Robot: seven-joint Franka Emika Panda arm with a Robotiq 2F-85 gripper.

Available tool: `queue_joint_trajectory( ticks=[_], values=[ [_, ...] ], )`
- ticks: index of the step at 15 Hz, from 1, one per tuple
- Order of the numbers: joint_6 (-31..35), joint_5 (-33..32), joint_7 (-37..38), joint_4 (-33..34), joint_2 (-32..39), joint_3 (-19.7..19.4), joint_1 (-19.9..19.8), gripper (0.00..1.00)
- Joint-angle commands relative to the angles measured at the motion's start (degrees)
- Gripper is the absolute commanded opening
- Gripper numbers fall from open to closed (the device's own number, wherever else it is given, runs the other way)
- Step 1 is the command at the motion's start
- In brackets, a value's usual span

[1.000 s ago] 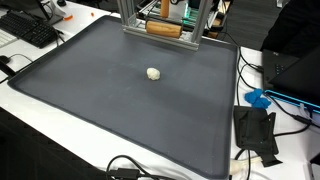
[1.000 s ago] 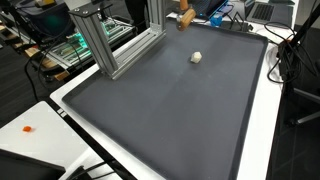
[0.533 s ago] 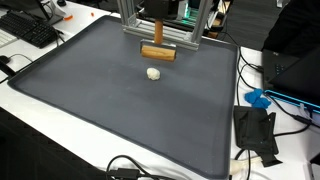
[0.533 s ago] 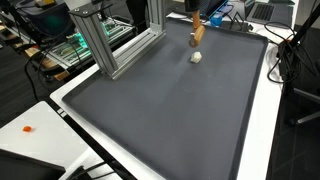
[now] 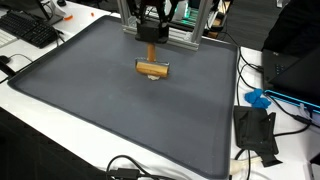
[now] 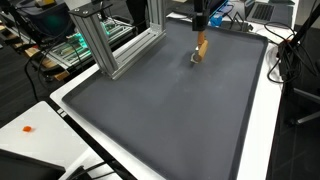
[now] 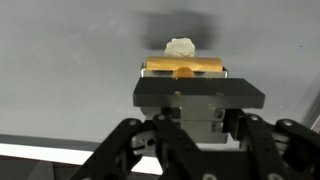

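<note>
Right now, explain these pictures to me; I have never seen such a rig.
The machine is a robot; its working end is a two-fingered gripper. Two pictures come from cameras standing outside the robot, looking at the same dark mat from different places; the third comes from a camera on the wrist. The gripper is shut on a wooden tool, a handle with a crosswise head, held head down. On the mat lies a small white lump, right by that head; whether they touch I cannot tell.

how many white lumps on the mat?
1. The white lump lies on the dark mat, just past the wooden block in the gripper, wrist view. No others show; the block might hide more.
</note>
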Motion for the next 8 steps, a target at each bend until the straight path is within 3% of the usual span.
queue_joint_trajectory(
  ticks=[1,8],
  values=[
    [-2.6,-1.3,-0.6,3.2,2.9,-1.1,0.7,0.28],
    [-10.5,-2.9,-0.2,6.5,4.8,-1.9,1.0,0.28]
  ],
)
